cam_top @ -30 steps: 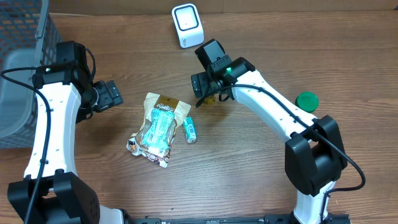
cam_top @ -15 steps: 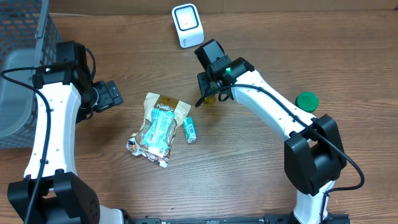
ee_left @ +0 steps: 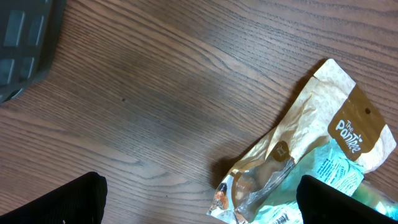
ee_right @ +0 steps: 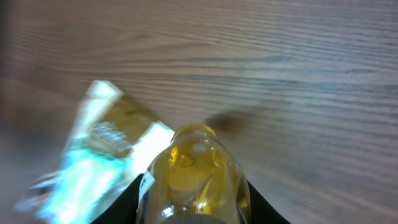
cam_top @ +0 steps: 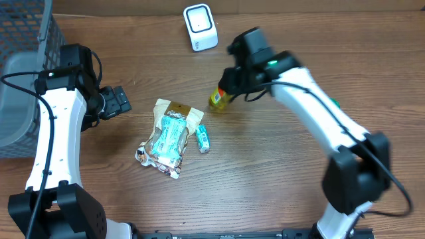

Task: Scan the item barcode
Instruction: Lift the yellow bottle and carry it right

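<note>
1. the right gripper (cam_top: 229, 85) is clamping the yellow bottle (cam_top: 218, 98), jaws closed on its sides. in the right wrist view the bottle is filling the gap between the two dark fingers (ee_right: 127, 200).
2. the bottle is sitting up and to the right of the snack bag (cam_top: 169, 133), clearly apart from it. it is leaning, with its free end pointing down toward the bag's top corner.
3. whether the bottle is touching the table (cam_top: 265, 172) is impossible to tell: the overhead view is blurring the right arm and the bottle with it.
4. the white scanner (cam_top: 200, 26) is standing well beyond the snack bag, near the table's far edge. the bottle is hanging roughly between bag and scanner, touching neither.
5. the bottle's label is showing too blurred to read in either view.
6. a small teal tube (cam_top: 204, 138) is lying just beside the snack bag's right edge.
7. the left gripper (cam_top: 121, 101) is hovering to the left of the snack bag, near its top end, with its jaws spread wide and gripping nothing.
8. in the left wrist view its dark fingertips (ee_left: 62, 199) are sitting at the bottom corners of the frame, with bare wood and the bag's clear lower end showing between them.
9. a grey basket (cam_top: 20, 73) is sitting far to the left of the snack bag, past the left arm.
</note>
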Robot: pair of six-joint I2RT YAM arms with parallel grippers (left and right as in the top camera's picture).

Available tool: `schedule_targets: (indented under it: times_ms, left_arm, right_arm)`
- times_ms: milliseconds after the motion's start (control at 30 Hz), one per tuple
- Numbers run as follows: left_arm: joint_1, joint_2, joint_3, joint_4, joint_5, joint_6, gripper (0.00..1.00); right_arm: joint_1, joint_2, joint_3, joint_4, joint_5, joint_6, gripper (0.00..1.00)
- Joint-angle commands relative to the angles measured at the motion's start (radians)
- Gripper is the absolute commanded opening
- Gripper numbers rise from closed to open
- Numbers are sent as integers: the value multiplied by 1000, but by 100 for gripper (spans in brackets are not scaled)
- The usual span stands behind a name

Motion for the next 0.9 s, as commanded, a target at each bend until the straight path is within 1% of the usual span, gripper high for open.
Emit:
schedule_targets:
  times_ms: [0,133,233,300,500,667,867]
  left_arm:
    - [0,3,5,0,-2,0,100]
    - [0,3,5,0,-2,0,100]
    - [0,3,5,1,-2,0,100]
    - [0,3,5,1,-3,0,100]
    - [0,3,5,0,-2,0,100]
    - [0,3,5,1,-2,0,100]
    - [0,3,5,0,-2,0,99]
  right_arm:
    - [-86,-135,12,-27,-334,-1,15]
    - [-194,-163,12,-142,-546,-7,4]
    - [-272,-162,11,-281,-674,-22,4]
    - [-311,-162,10,-370,-733,-113,4]
    - [-346,-162,10,-553,-758,-336,4]
    - [-338,-162,10,-649,-777,-485,4]
    - [-337,-162,10,-696,-832,-500,4]
